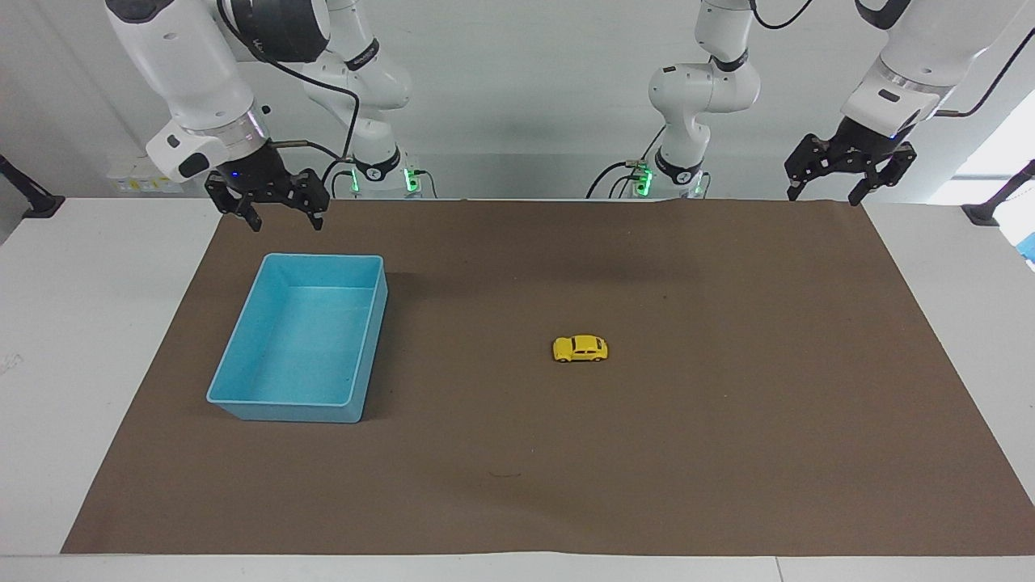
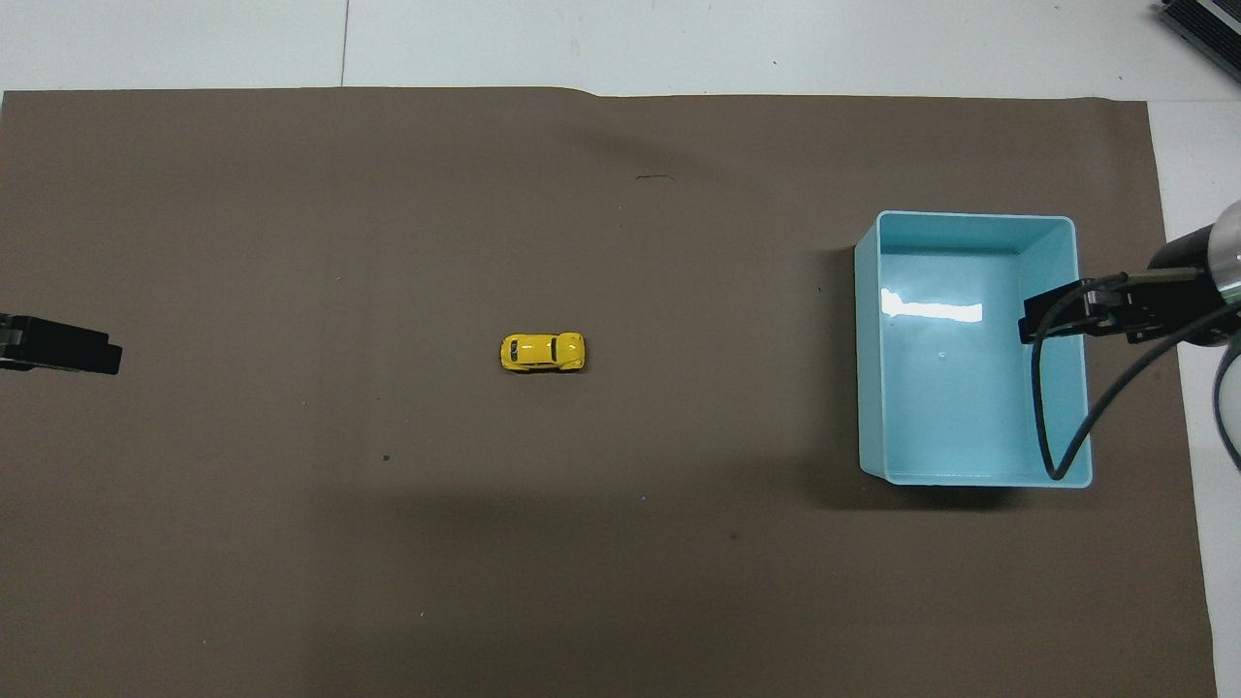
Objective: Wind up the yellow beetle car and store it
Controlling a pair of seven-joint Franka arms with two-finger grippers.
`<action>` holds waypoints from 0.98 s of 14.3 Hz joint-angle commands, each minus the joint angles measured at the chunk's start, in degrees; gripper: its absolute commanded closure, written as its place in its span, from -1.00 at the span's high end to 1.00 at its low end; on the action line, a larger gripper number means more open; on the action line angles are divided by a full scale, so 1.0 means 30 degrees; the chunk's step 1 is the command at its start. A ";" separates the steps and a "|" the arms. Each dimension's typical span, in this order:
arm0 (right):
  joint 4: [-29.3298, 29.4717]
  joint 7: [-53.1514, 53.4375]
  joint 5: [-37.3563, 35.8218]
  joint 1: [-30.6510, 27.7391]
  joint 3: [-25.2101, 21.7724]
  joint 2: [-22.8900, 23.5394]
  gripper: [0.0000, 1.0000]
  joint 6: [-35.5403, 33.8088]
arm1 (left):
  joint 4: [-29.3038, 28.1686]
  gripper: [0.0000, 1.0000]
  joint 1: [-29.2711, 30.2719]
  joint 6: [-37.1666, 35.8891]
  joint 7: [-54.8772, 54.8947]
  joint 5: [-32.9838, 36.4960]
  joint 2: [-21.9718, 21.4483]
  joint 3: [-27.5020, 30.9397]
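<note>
Yellow, glossy and tiny: the yellow beetle car [image 1: 580, 348] stands on its black wheels on the brown paper sheet [image 1: 647, 453] that covers the white table [image 1: 89, 323], roughly at the sheet's middle. Rounded body, dark windows. Its long side runs along the table, from one arm's end toward the other. Nothing touches it.

Light blue rectangular plastic bin [image 1: 242, 402], open-topped, sits on the sheet toward the right arm's end of the table, well apart from the car. Nothing lies in it; its floor shows a bright glare patch in the overhead view. The car is far smaller than the bin.

Right gripper [image 1: 285, 222]: black, two-fingered, raised in the air over the sheet's right-arm end, above the bin. Fingers spread apart, holding nothing. A black cable loops from its wrist. In the overhead view its body overlaps the bin's outer wall.

Left gripper [image 1: 823, 195]: black, raised over the sheet at the left arm's end, away from the corners. Fingers spread apart, holding nothing. Well apart from the car.

Both arms hang from above, wrists pointing down; neither is near the toy.
</note>
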 commanded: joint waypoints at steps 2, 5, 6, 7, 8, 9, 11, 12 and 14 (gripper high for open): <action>0.0045 -0.0377 0.0122 -0.0300 0.0142 0.0056 1.00 0.0187 | 0.0001 1.00 -0.0025 0.0179 0.0120 0.0039 -0.0045 0.0067; 0.0045 -0.0377 0.0122 -0.0300 0.0142 0.0056 1.00 0.0187 | -0.0057 1.00 -0.0026 0.0179 0.0091 0.0039 -0.0045 0.0067; 0.0045 -0.0377 0.0122 -0.0271 0.0142 0.0056 1.00 0.0187 | -0.0058 1.00 0.0003 0.0179 0.0004 0.0039 -0.0045 0.0067; 0.0045 -0.0377 0.0122 -0.0299 0.0142 0.0056 1.00 0.0187 | -0.0058 1.00 0.0033 0.0179 -0.0026 0.0039 -0.0045 0.0067; 0.0045 -0.0377 0.0122 -0.0300 0.0142 0.0056 1.00 0.0187 | -0.0058 1.00 0.0091 0.0179 -0.0055 0.0039 -0.0045 0.0067; 0.0045 -0.0377 0.0122 -0.0300 0.0142 0.0056 1.00 0.0187 | -0.0087 1.00 0.0092 0.0179 -0.0143 0.0039 -0.0045 0.0067; 0.0045 -0.0377 0.0122 -0.0300 0.0142 0.0056 1.00 0.0187 | -0.0087 1.00 0.0092 0.0179 -0.0231 0.0039 -0.0075 0.0067; 0.0045 -0.0377 0.0122 -0.0300 0.0142 0.0056 1.00 0.0187 | -0.0087 1.00 0.0092 0.0179 -0.0260 0.0039 -0.0046 0.0067; 0.0045 -0.0377 0.0122 -0.0300 0.0142 0.0056 1.00 0.0187 | -0.0203 1.00 0.0092 0.0179 -0.1075 0.0039 -0.0045 0.0067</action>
